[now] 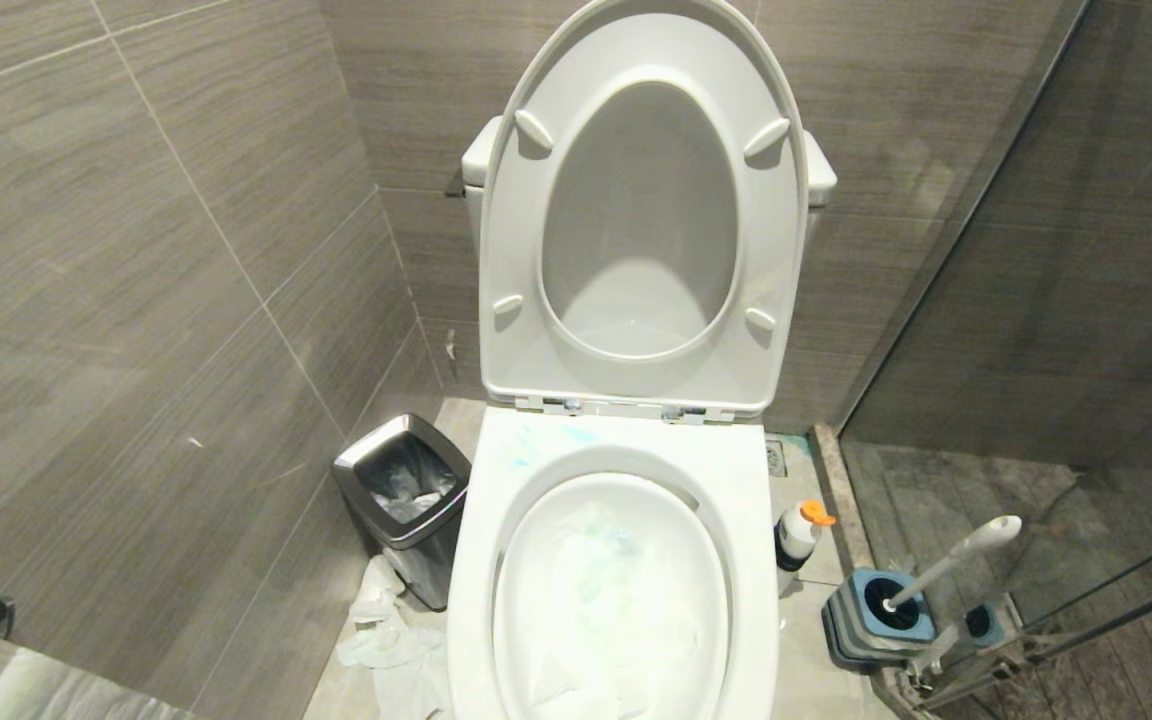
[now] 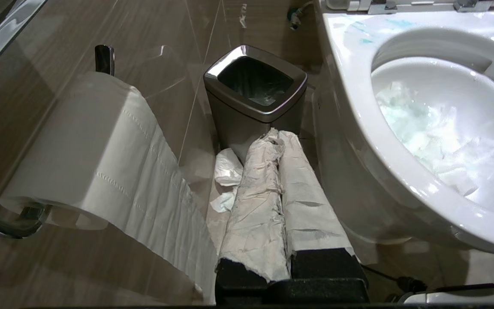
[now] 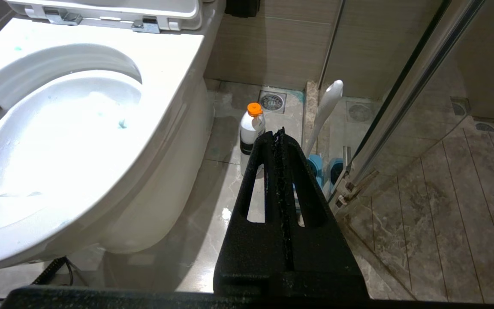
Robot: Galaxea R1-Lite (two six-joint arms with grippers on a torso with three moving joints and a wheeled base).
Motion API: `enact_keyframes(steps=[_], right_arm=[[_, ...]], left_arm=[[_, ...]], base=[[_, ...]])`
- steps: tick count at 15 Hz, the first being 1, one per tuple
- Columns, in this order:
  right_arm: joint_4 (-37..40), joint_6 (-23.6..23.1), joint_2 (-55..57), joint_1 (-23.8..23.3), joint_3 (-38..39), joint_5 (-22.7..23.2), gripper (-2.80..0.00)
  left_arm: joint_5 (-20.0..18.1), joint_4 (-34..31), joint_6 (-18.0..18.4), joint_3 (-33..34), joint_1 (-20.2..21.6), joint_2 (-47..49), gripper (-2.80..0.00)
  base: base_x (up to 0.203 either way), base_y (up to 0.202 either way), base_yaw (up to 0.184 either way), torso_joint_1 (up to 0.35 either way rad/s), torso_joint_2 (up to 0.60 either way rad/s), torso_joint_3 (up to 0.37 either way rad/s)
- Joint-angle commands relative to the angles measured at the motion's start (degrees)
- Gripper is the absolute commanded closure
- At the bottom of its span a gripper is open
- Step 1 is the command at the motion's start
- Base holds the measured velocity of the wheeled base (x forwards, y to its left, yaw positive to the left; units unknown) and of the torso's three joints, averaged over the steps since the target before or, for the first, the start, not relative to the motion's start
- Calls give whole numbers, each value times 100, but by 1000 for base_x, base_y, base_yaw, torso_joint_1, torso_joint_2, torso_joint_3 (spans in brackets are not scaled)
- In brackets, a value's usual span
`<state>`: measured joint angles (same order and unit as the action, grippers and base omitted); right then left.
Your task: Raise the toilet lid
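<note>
Fingers of left gripper (image 2: 279, 141) and right gripper (image 3: 279, 137) clenched, empty, flanking bowl (image 1: 466, 560). Toilet lid (image 1: 536, 90) upright behind seat ring (image 1: 516, 250): stiff, glossy, likely slippery; front rim best hold.

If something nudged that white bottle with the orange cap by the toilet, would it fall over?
Probably, yes. The bottle is tall and narrow, so it looks tippy. It seems light plastic and would likely slide on the glossy floor tiles.

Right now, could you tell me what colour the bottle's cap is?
Orange; the bottle's cap shows best in the right wrist view.
</note>
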<state>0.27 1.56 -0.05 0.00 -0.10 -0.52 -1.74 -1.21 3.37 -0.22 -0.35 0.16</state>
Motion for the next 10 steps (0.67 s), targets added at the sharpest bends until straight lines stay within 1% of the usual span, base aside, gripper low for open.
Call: enact_keyframes(steps=[1,6,10], right_arm=[[-1,2,5,3,1,0,0],[0,2,5,5,1,0,0],[-3,2,5,6,1,0,0]], left_arm=[[-54,-5,230,-4,0,2,0],[-64,-11,217,-4,0,2,0],[-64,-11,217,-4,0,2,0]], base=[[0,0,0,0,0,0],[0,0,0,0,0,0],[0,0,0,2,4,-130]])
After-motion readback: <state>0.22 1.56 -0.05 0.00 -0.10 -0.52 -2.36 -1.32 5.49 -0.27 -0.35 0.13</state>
